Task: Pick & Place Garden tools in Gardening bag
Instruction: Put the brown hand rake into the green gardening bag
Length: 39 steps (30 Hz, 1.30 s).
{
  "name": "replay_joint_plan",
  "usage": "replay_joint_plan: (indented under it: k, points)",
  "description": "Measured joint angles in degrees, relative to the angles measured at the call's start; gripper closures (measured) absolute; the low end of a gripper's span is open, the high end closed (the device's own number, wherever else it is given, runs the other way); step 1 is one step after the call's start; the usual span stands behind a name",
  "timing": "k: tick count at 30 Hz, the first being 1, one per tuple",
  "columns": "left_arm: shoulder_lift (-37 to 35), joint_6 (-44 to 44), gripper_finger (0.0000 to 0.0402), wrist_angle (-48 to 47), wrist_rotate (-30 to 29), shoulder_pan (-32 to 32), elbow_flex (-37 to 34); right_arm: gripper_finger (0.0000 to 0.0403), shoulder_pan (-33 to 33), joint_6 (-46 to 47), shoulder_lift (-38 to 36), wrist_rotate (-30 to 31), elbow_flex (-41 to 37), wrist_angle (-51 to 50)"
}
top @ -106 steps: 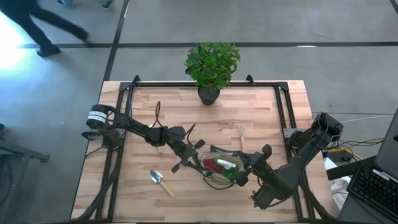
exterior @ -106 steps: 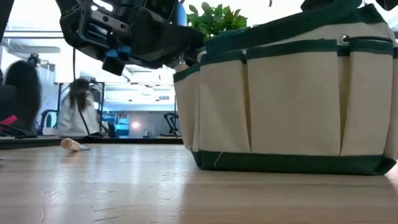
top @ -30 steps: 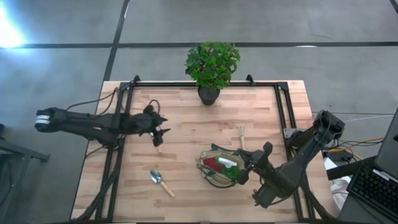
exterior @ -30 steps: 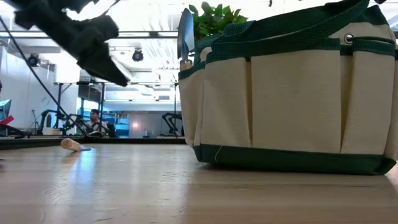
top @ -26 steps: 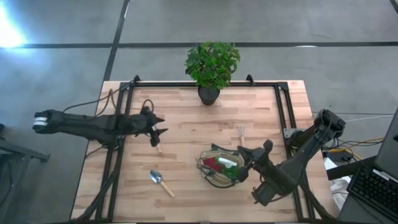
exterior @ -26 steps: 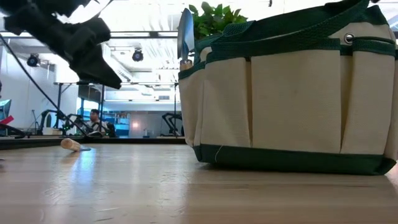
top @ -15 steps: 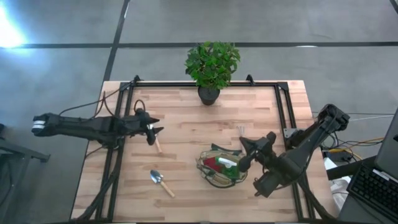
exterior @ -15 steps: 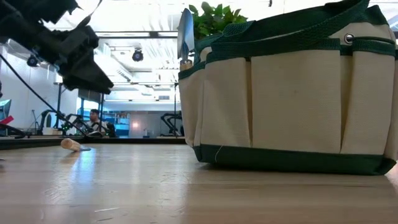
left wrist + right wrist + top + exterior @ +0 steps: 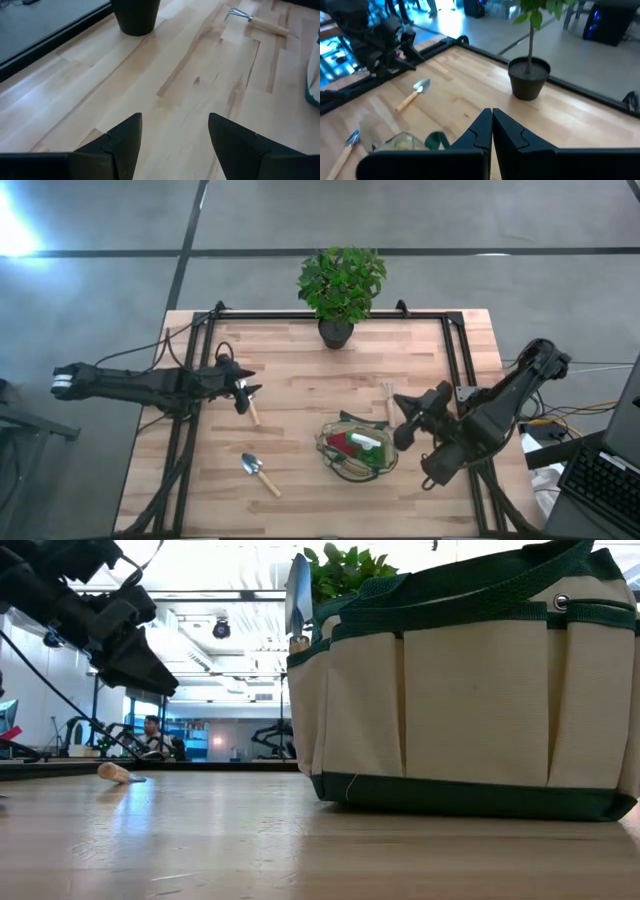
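You have bare worktop to pass over between the plant pot at the far edge and the gardening bag near the front, with only the fork lying just beyond the bag. At the front left, the trowel lies in the way. The left hand, fingers apart, hangs at the left side, and the right hand, fingers together, crowds the bag's right.
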Motion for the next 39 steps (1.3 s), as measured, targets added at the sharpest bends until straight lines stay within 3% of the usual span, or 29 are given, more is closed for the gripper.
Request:
replay_joint_plan:
  k: [6, 13, 25, 32, 39]
  points:
    - [0.0, 0.0, 0.017, 0.3, -0.3, -0.03, 0.0, 0.0394, 0.02, 1.21, -0.53, -6.5, -0.96, -3.41]
    - [0.0, 0.01, 0.017, 0.92, -0.49, -0.02, 0.0, 0.0394, 0.04, 14.89, -1.71, -13.94, -5.45, -18.23]
    - [0.0, -2.06, 0.017, 2.28, -8.12, 0.02, 0.52, 0.0394, -3.21, 31.94, -17.32, -17.24, -23.35, -15.28]
    - [-0.02, -1.66, 0.017, 3.07, -12.04, 0.02, 0.52, 0.0394, -11.49, 31.98, -24.19, -23.89, -28.9, -9.73]
    - [-0.02, -1.51, 0.017, 3.07, -12.07, 0.0, 0.52, 0.0394, -19.61, 25.37, -25.12, -28.54, -29.76, -5.93]
